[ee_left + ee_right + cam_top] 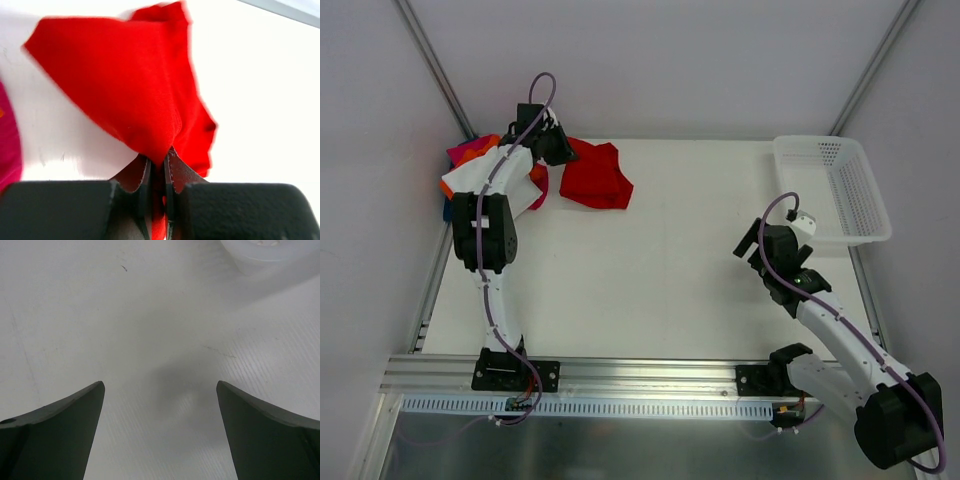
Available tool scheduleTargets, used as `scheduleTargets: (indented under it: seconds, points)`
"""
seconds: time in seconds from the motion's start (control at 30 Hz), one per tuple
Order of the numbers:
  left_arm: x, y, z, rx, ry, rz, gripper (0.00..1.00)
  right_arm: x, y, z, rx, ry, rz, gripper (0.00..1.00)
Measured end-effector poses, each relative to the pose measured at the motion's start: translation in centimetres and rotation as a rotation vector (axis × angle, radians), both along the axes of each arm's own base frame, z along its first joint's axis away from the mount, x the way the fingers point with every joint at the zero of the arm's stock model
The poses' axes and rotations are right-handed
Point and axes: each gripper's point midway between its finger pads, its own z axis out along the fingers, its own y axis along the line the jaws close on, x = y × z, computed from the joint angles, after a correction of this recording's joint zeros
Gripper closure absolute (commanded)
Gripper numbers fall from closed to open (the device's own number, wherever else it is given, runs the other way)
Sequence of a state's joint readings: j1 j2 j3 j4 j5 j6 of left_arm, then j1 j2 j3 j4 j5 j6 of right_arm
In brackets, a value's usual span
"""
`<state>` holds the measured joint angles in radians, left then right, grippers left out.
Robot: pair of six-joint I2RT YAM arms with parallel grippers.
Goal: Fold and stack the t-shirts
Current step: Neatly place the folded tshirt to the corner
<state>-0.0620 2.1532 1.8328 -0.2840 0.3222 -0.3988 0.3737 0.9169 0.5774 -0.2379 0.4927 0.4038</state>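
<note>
Left gripper [157, 162] is pinching an edge of the red shirt [597, 177], its fingers nearly closed on the cloth. The shirt is hanging bunched over the table's [660, 290] far left, just beside the pile of folded shirts [470, 155]. Right gripper [160, 385] is hovering near the basket [868, 215], fingers spread wide and holding nothing.

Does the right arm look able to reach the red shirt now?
Doubtful: nothing lies between, but the red shirt hangs over the far-left corner, pinched in the left gripper, well away from the open right gripper near the basket.
</note>
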Motion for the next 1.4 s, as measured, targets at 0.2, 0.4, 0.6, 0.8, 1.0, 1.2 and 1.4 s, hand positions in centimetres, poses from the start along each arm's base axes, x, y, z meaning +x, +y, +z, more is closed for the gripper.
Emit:
scheduleTargets:
  seconds: [0.2, 0.4, 0.6, 0.8, 1.0, 1.2, 1.4]
  points:
    - [-2.3, 0.4, 4.9, 0.108, -0.067, -0.056, 1.00, 0.1, 0.5, 0.2, 0.027, -0.009, 0.016, 0.01]
    - [-3.8, 2.5, 4.9, 0.212, -0.031, -0.046, 1.00, 0.0, 0.6, 0.1, 0.036, -0.012, 0.023, 0.00]
    - [-4.7, 6.8, 4.0, 0.268, 0.029, 0.010, 1.00, -0.1, 0.7, -0.2, 0.039, -0.005, 0.028, 0.00]
    - [-5.6, 13.2, 4.5, 0.328, 0.056, 0.132, 1.00, -0.2, 0.8, -0.3, 0.043, -0.003, 0.032, 0.01]
    - [-6.0, 15.3, 6.3, 0.398, 0.032, 0.179, 1.00, -0.1, 0.8, -0.6, 0.039, 0.008, 0.033, 0.01]
    - [-6.2, 16.3, 8.2, 0.405, 0.004, 0.202, 1.00, -0.1, 1.0, -1.1, 0.037, 0.028, 0.038, 0.01]
    - [-6.8, 18.1, 10.6, 0.414, -0.027, 0.247, 1.00, -0.1, 1.0, -1.4, 0.036, 0.039, 0.040, 0.00]
